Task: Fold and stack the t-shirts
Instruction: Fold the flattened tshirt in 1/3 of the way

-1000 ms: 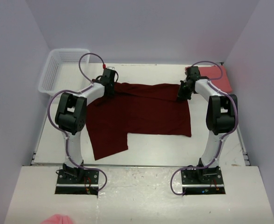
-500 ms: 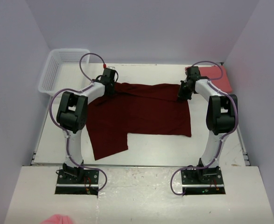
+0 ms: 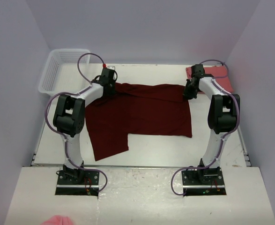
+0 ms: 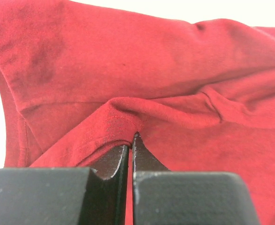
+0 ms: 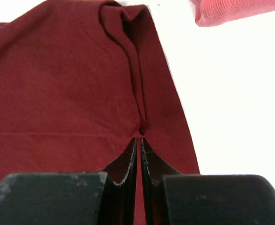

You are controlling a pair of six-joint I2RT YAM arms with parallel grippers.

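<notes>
Item: dark maroon cloth t-shirt (image 3: 146,110), centre frame: left gripper (image 4: 131,140), right gripper (image 5: 139,140) each clamp thin folds; we fear slippage on lifting.

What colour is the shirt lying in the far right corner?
The corner shirt is salmon pink, best seen in the top view.

The right arm (image 3: 221,115) hides part of the salmon shirt (image 3: 214,71) beside the maroon shirt (image 3: 142,110). Well nearer than the maroon shirt, a pink lump (image 3: 57,220) is cut off by the picture's edge.
</notes>
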